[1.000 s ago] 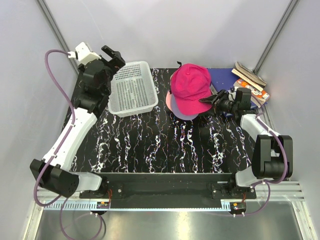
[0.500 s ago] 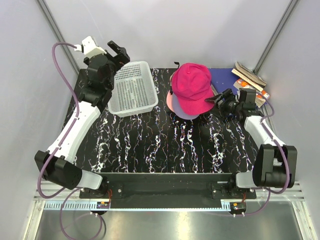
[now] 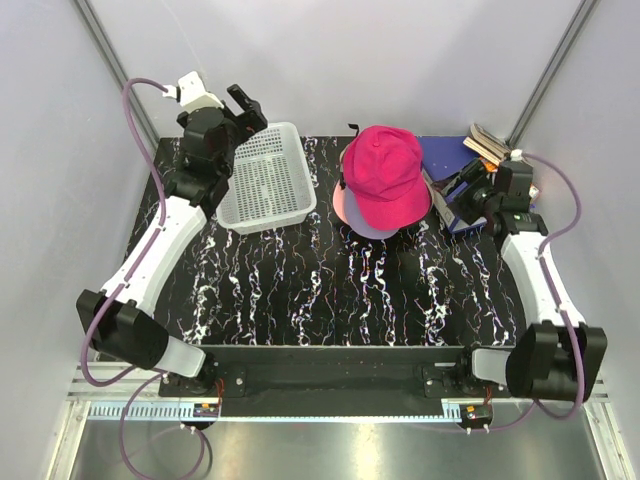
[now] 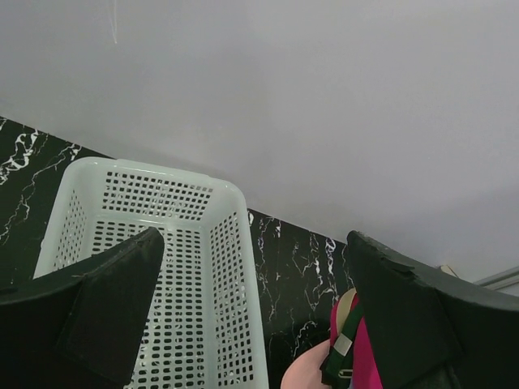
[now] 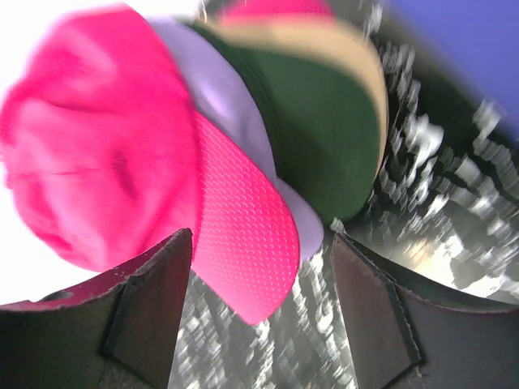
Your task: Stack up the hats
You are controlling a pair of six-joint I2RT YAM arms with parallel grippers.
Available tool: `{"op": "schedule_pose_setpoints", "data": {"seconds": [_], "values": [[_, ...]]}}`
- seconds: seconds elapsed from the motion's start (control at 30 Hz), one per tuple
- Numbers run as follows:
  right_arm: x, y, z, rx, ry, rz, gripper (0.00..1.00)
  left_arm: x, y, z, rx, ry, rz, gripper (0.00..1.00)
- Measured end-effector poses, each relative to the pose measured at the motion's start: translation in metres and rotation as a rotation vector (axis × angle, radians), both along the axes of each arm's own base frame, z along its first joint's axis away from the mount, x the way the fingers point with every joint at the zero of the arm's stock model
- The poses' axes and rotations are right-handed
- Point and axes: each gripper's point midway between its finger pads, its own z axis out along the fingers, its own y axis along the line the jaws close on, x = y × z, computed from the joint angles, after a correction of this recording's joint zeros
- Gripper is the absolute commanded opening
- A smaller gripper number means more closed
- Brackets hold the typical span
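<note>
The hats sit in one pile at the back middle of the table. A magenta hat (image 3: 383, 170) is on top, with a light pink brim (image 3: 343, 208) and a lavender brim (image 3: 372, 231) showing under it. The right wrist view shows the magenta hat (image 5: 97, 154) over lavender (image 5: 235, 105), dark green (image 5: 316, 121) and tan (image 5: 345, 44) layers. My right gripper (image 3: 458, 192) is open and empty, just right of the pile and apart from it; in its own view (image 5: 259, 324) the magenta brim lies ahead of the fingers. My left gripper (image 3: 248, 110) is open and empty, raised over the basket's back left corner.
A pale mesh basket (image 3: 265, 180) stands at the back left, empty, and also shows in the left wrist view (image 4: 162, 267). A blue folder (image 3: 445, 155) and some books (image 3: 500, 160) lie at the back right corner. Grey walls close in on three sides.
My right gripper has drawn back to the right, away from the magenta brim it was at. My left arm has moved a little to the right over the basket. The pile has stayed put.
</note>
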Motion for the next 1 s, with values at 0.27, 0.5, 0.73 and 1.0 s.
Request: {"op": "schedule_pose_setpoints", "data": {"seconds": [0.27, 0.5, 0.73, 1.0], "values": [[-0.007, -0.044, 0.050, -0.281, -0.206, -0.134, 0.77, -0.016, 0.014, -0.027, 0.063, 0.081, 0.040, 0.99], [-0.030, -0.073, 0.038, -0.421, -0.236, -0.253, 0.77, -0.076, 0.049, -0.066, 0.124, 0.167, 0.111, 0.99], [-0.046, -0.083, 0.025, -0.478, -0.239, -0.287, 0.76, -0.134, 0.076, -0.106, 0.149, 0.233, 0.157, 0.99], [-0.057, -0.084, 0.012, -0.504, -0.234, -0.281, 0.76, -0.169, 0.090, -0.133, 0.161, 0.290, 0.169, 0.99]]}}
